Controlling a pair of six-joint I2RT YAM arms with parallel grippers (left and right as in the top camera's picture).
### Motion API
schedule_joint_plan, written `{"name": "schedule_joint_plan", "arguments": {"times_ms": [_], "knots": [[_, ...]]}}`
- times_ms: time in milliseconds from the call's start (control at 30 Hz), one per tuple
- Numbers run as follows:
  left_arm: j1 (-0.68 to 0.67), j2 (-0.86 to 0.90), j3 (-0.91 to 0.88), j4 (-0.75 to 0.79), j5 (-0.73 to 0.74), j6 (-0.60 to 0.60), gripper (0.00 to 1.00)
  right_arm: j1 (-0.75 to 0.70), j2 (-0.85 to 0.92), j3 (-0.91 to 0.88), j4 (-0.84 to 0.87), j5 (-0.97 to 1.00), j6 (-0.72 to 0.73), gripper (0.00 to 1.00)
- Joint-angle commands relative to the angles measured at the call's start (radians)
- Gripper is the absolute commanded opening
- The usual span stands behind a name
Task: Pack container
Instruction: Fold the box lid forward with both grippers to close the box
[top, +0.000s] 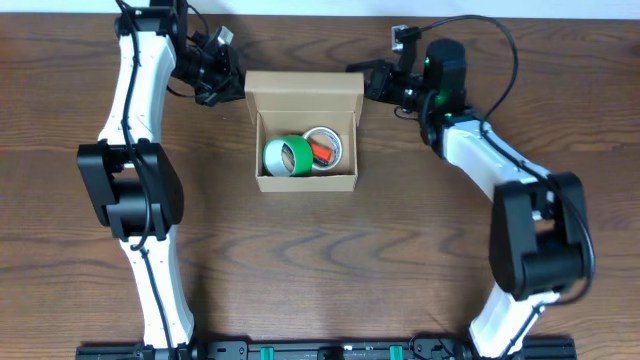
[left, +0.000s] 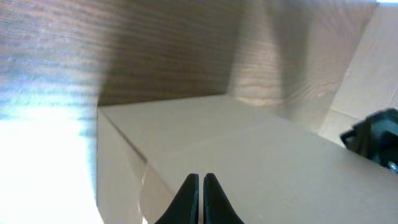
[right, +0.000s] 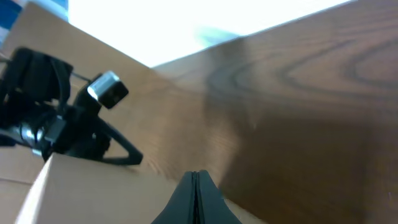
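The left jaws are pressed together, with nothing seen between them, and are held just beside the left corner of the opened-back lid flap (top: 303, 88). The right jaws, likewise pressed together, are held near its right corner. The box (top: 305, 184) is placed mid-tabletop (top: 320, 270) between the arms, open, with a green tape roll (top: 284, 157) and a pale roll (top: 330, 140) inside. Folding the flap shut appears to be the step in hand. It would best be pushed evenly at both corners, so the light box is not skewed or slid. Matte tan cardboard, sharply creased, is set against dark wood grain; the rolls are round.
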Motion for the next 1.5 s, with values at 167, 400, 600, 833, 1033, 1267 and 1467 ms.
{"name": "schedule_joint_plan", "arguments": {"times_ms": [167, 400, 600, 833, 1033, 1267, 1467], "knots": [[-0.005, -0.025, 0.142, -0.16, -0.187, 0.048, 0.05, 0.101, -0.181, 0.008, -0.322, 0.118, -0.201, 0.02], [-0.005, -0.087, 0.156, -0.204, -0.351, 0.008, 0.05, 0.227, -0.24, 0.014, -0.508, 0.325, -0.224, 0.01], [-0.005, -0.137, 0.156, -0.21, -0.505, -0.058, 0.05, 0.335, -0.233, 0.015, -0.62, 0.49, -0.224, 0.01], [-0.005, -0.168, 0.156, -0.246, -0.628, -0.15, 0.05, 0.415, -0.204, 0.015, -0.69, 0.579, -0.223, 0.01], [-0.005, -0.171, 0.156, -0.277, -0.636, -0.165, 0.05, 0.443, -0.137, 0.015, -0.733, 0.586, -0.223, 0.01], [-0.005, -0.171, 0.156, -0.279, -0.635, -0.172, 0.06, 0.473, -0.079, 0.015, -0.782, 0.609, -0.235, 0.01], [-0.005, -0.171, 0.156, -0.277, -0.635, -0.171, 0.06, 0.488, -0.098, 0.016, -0.771, 0.606, -0.255, 0.01]]}}
